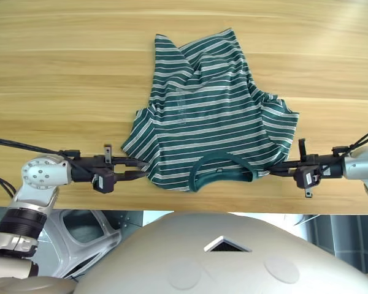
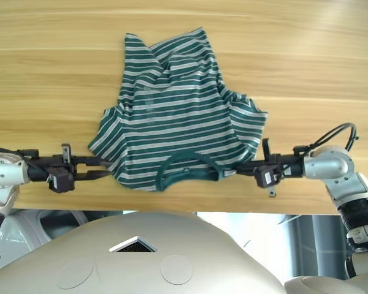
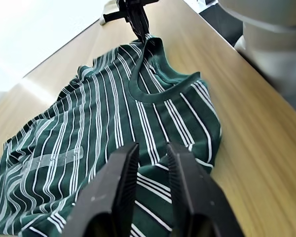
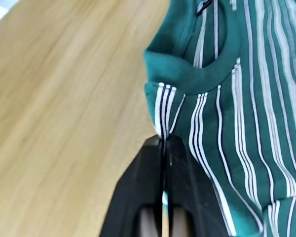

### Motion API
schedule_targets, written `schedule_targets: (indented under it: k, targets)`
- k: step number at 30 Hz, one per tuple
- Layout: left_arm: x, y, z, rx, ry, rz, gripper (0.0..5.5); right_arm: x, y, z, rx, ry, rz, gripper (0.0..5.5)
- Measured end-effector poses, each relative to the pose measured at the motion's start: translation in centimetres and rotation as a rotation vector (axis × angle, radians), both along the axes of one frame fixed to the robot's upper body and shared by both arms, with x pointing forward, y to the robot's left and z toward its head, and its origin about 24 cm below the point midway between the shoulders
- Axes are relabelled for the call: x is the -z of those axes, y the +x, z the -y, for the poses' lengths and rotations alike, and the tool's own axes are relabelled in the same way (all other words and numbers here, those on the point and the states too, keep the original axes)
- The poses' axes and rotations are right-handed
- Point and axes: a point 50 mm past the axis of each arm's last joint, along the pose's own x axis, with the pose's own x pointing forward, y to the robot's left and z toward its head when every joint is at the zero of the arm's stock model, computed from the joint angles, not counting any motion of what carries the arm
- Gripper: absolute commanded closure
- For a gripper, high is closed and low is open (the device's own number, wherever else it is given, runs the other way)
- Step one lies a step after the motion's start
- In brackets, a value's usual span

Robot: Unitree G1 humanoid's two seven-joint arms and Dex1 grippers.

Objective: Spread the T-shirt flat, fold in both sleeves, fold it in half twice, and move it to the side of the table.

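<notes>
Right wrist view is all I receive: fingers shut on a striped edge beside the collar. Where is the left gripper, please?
Observer: The left gripper is at the opposite shoulder of the T-shirt, by the near edge of the table.
Operator: Is it shut?
Observer: No. Its fingers stand slightly apart, and striped cloth shows between them.
Operator: Is the T-shirt lying flat?
Observer: No. Its far part is bunched and creased.

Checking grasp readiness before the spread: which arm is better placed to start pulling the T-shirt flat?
Right, probably. The right gripper is shut on the T-shirt beside the collar, so it could pull now. The left gripper sits at the opposite shoulder with jaws apart and must close first.
</notes>
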Motion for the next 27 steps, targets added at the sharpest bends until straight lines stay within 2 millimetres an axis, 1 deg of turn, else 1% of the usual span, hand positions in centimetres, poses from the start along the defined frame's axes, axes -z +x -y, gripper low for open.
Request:
schedule_targets:
  k: [1,3,4,5,7,10,11,12,14,15,16,17,18,20,22,23,24,25,26,27]
  targets:
    - [0.0,0.1,0.0,-0.004,0.007,-0.005,3.92,0.0,-0.1,-0.3,-0.005,0.004,-0.008,5.50]
    - [0.1,0.2,0.0,-0.003,0.012,-0.009,3.47,0.1,-0.8,-1.0,-0.031,0.024,-0.028,4.96]
    - [0.1,0.2,0.0,-0.006,0.010,-0.014,3.41,0.1,-1.2,-1.2,-0.027,0.041,-0.043,4.87]
    - [0.0,0.3,-0.2,-0.017,-0.001,-0.020,3.18,-0.1,-1.5,-1.6,-0.037,0.055,-0.057,4.63]
    - [-0.3,0.5,-0.7,-0.049,-0.019,-0.021,2.99,-0.2,-1.8,-1.6,-0.041,0.052,-0.064,4.40]
    - [-0.9,0.8,-1.7,-0.093,-0.035,-0.010,2.47,-1.0,-1.9,-1.4,-0.037,0.058,-0.049,3.83]
    - [-1.1,0.8,-2.0,-0.106,-0.048,-0.011,2.23,-1.1,-1.9,-1.1,-0.028,0.053,-0.045,3.56]
    - [-1.6,0.8,-2.3,-0.121,-0.073,-0.003,2.01,-1.5,-1.7,-0.7,-0.009,0.048,-0.027,3.50]
    - [-2.6,0.9,-2.7,-0.134,-0.136,0.017,1.96,-3.0,-1.1,0.2,0.036,0.083,0.032,3.50]
    - [-3.3,1.0,-3.1,-0.149,-0.183,0.035,1.94,-4.0,-0.8,0.6,0.064,0.129,0.075,3.68]
    - [-4.3,1.4,-3.4,-0.168,-0.241,0.068,1.94,-5.5,-0.2,1.0,0.099,0.195,0.134,3.84]
    - [-5.6,2.1,-3.6,-0.179,-0.307,0.121,1.94,-7.9,0.8,1.3,0.126,0.275,0.227,4.03]
    - [-6.1,2.6,-3.6,-0.179,-0.326,0.151,2.15,-9.1,1.7,1.5,0.153,0.325,0.279,4.27]
    - [-6.3,3.9,-3.2,-0.187,-0.347,0.194,2.53,-11.5,4.7,1.7,0.239,0.395,0.426,4.69]
    - [-5.5,5.2,-2.9,-0.209,-0.291,0.218,2.91,-12.1,8.2,1.6,0.376,0.419,0.552,5.10]
    - [-4.7,5.8,-2.6,-0.215,-0.233,0.221,3.13,-12.1,10.4,1.1,0.454,0.408,0.620,5.35]
    - [-4.3,6.1,-2.4,-0.217,-0.198,0.227,3.28,-12.1,11.6,0.5,0.482,0.401,0.661,5.49]
    - [-3.4,6.4,-2.3,-0.223,-0.119,0.239,3.48,-11.9,13.7,-0.4,0.536,0.375,0.724,5.50]
    - [-2.6,6.6,-2.2,-0.222,-0.064,0.239,3.65,-11.7,15.2,-1.3,0.566,0.352,0.766,5.50]
    - [-1.8,6.7,-1.8,-0.207,-0.014,0.234,3.84,-11.4,16.8,-2.7,0.588,0.318,0.820,5.50]
